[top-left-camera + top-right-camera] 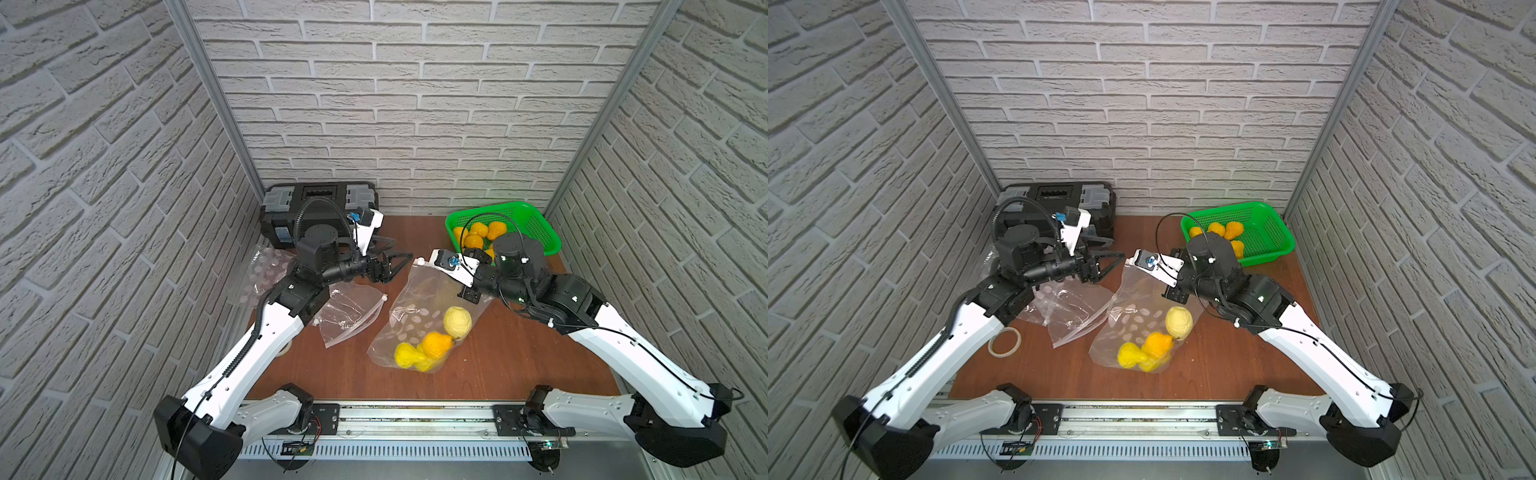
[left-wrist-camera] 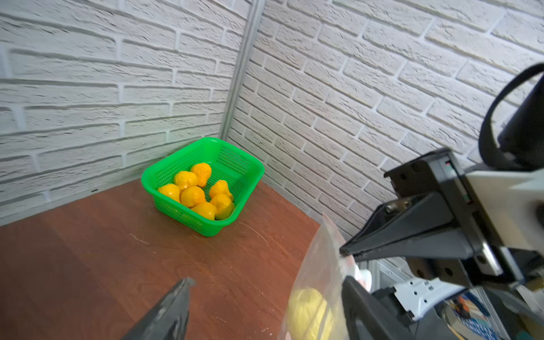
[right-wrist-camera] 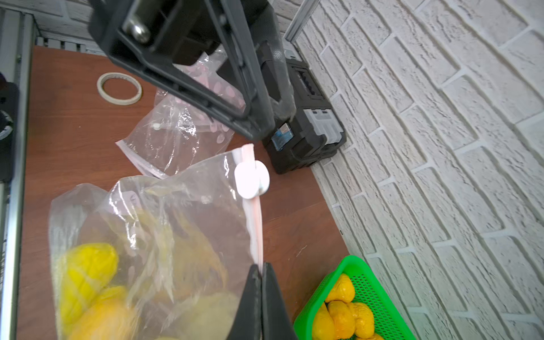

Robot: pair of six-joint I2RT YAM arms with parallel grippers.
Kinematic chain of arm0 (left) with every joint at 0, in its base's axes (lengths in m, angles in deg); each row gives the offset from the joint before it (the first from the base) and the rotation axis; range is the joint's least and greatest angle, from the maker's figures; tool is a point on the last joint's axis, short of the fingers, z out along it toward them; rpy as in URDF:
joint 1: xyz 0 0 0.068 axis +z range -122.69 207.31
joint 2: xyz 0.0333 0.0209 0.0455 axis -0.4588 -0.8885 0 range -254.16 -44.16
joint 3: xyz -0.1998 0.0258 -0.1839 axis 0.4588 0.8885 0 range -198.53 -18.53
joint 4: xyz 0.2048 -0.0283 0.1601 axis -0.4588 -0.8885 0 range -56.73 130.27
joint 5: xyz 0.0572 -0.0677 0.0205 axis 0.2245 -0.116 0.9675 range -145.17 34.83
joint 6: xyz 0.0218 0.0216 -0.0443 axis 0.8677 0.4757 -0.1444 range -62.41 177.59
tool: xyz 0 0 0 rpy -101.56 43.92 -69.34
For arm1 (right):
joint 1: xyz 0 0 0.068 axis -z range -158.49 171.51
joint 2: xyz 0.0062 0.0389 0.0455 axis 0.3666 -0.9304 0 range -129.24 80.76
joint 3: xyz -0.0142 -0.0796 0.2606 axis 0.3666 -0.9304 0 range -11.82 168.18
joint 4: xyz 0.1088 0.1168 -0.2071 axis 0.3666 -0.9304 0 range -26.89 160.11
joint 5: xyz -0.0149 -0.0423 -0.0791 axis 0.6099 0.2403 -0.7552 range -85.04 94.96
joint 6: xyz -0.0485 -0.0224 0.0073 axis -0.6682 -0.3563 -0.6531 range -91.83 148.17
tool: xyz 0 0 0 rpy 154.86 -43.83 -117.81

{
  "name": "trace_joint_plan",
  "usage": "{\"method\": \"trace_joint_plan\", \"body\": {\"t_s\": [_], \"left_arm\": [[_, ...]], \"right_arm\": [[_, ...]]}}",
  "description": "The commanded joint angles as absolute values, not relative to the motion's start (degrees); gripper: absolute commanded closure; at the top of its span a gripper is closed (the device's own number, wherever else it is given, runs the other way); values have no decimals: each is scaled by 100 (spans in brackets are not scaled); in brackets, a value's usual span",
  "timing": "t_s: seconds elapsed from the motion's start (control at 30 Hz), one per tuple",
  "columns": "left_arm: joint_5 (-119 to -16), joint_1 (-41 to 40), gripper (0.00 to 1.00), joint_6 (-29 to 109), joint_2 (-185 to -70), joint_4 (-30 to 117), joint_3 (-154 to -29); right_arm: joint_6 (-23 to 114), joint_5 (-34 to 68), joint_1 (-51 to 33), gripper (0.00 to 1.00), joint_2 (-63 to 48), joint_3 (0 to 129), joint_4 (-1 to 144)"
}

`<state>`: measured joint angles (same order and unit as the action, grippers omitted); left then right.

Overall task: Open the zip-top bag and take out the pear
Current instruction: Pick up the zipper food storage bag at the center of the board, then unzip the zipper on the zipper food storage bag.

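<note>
Bag point(image 1: 415, 316) edge is pinched in my closed right fingers point(image 3: 251, 288), left fingers point(image 2: 412, 232) spread open near the slider point(image 3: 251, 179); I'd hold that edge taut.

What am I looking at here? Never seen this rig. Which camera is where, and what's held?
Two robot arms with two-finger grippers work over a wooden table. Both top views look down from one overhead stereo camera; the remaining two pictures come from wrist cameras. On the table: a zip-top bag holding yellow and orange pears, empty bags, a tape roll, a black toolbox and a green basket of loose pears. The right gripper is shut on the bag's zip strip, near its white slider. The left gripper is open, holding nothing.
</note>
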<state>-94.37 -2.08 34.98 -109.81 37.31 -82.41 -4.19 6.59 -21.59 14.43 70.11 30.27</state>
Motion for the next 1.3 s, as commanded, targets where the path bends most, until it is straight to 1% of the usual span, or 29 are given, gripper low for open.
{"method": "trace_joint_plan", "body": {"t_s": [0.0,0.1,0.17,0.2,0.3,0.37,0.43,0.5,0.57,0.67,0.83,0.87,0.9,0.97,1.03,1.2,1.23,1.27], "left_arm": [[-10631,-273,19,3742,-11234,4292,-8223],[-10908,-349,21,3740,-11326,4403,-8149],[-10940,-380,29,3780,-11352,4459,-8129],[-10964,-375,30,3784,-11382,4472,-8129],[-10900,-315,29,3840,-11330,4426,-8133],[-10617,-164,26,3970,-11124,4252,-8084],[-10281,27,25,4036,-10766,4280,-7883],[-10353,216,24,3981,-10416,4570,-7598],[-10572,310,22,4043,-10291,4555,-7502],[-10874,228,22,4168,-10549,4317,-7616],[-11071,-140,22,4280,-11119,4434,-7840],[-11091,-184,24,4315,-11235,4449,-7887],[-11118,-201,30,4336,-11317,4459,-7936],[-11214,-200,51,4351,-11485,4502,-8018],[-11227,-172,67,4372,-11520,4518,-8041],[-11260,-163,94,4592,-11379,4460,-7979],[-11287,-164,99,4629,-11355,4425,-7971],[-11329,-164,100,4660,-11347,4403,-7978]], "right_arm": [[-366,871,-2143,97,1433,6941,3205],[-356,760,-2135,97,1406,6945,3232],[-356,768,-2130,97,1416,6939,3275],[-349,767,-2130,97,1420,6938,3284],[-325,640,-2133,97,1363,6958,3276],[-316,448,-2131,97,1317,6987,3259],[-334,391,-2130,97,1299,6979,3241],[-331,382,-2130,97,1281,6977,3232],[-312,430,-2130,97,1264,7004,3248],[-286,578,-2130,97,1247,7057,3284],[-252,740,-2132,97,1204,7160,3298],[-251,751,-2133,97,1207,7173,3295],[-251,776,-2130,97,1208,7168,3302],[-251,802,-2131,97,1229,7166,3295],[-251,793,-2130,97,1232,7177,3255],[-149,896,-2136,97,1173,7250,3109],[-77,1018,-2132,96,1138,7306,3077],[22,1165,-2131,89,1091,7375,3061]]}}
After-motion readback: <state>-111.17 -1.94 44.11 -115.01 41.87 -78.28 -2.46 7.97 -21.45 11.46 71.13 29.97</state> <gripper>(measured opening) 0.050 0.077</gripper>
